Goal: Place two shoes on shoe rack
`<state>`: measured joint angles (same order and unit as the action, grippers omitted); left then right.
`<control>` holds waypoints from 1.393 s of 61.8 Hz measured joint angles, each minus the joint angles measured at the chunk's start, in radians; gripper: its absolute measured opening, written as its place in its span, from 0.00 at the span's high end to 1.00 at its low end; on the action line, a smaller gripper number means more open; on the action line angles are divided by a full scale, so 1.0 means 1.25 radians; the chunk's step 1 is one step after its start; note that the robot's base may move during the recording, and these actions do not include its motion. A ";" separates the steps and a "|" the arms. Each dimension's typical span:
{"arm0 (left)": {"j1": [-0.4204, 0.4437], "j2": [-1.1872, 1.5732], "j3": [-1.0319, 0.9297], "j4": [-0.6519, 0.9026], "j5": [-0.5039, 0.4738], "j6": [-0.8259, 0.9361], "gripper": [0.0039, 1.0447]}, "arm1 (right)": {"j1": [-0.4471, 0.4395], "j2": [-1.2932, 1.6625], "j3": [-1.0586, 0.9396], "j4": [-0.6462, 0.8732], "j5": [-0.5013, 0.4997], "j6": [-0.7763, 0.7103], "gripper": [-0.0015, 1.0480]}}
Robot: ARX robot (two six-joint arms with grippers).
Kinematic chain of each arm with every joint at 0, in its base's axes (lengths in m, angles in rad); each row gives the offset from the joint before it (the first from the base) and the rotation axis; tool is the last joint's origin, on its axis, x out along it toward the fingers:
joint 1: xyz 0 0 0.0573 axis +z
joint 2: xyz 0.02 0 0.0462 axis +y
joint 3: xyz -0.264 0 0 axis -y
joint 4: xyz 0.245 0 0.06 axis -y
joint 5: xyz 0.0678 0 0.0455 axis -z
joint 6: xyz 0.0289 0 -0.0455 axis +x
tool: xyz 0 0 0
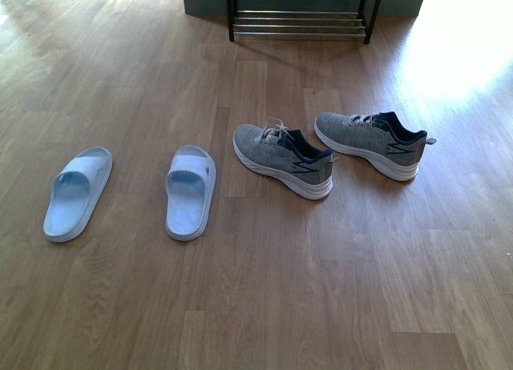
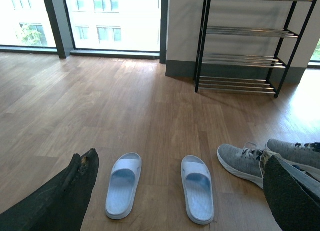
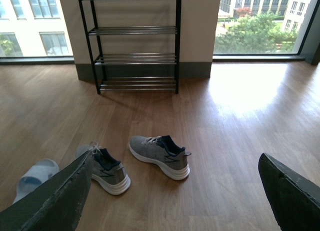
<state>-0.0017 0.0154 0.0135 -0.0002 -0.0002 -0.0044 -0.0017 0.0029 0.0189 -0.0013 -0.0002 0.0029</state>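
Note:
Two grey knit sneakers with white soles lie on the wood floor, one (image 1: 282,159) left of the other (image 1: 370,142), toes turned left. Left of them lie two pale blue slippers (image 1: 78,192) (image 1: 191,191). The shoe rack (image 1: 300,22), black-framed with silver rods, stands against the far wall with nothing on its shelves. Neither arm shows in the front view. My left gripper (image 2: 180,158) is open, held above the floor over the slippers (image 2: 123,183) (image 2: 198,187). Open as well, my right gripper (image 3: 176,158) hangs over the sneakers (image 3: 160,156) (image 3: 106,170).
A grey skirting and wall (image 3: 200,68) run behind the rack (image 3: 132,46). Large windows (image 2: 115,18) flank it. Bright sunlight falls on the floor (image 1: 457,58) at the right. Bare wood floor (image 1: 304,74) lies between the shoes and the rack.

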 joint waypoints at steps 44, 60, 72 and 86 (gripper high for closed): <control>0.000 0.000 0.000 0.000 0.000 0.000 0.09 | 0.000 0.000 0.000 0.000 0.000 0.000 0.09; 0.000 0.000 0.000 0.000 0.000 0.000 0.09 | 0.000 0.000 0.000 0.000 0.000 0.000 0.09; 0.000 0.000 0.000 0.000 0.000 0.000 0.09 | 0.000 0.000 0.000 0.000 0.000 0.000 0.09; 0.000 0.000 0.000 0.000 0.000 0.000 0.09 | 0.000 0.000 0.000 0.000 0.000 0.000 0.09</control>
<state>-0.0017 0.0154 0.0135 -0.0002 -0.0002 -0.0044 -0.0017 0.0029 0.0189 -0.0013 -0.0002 0.0029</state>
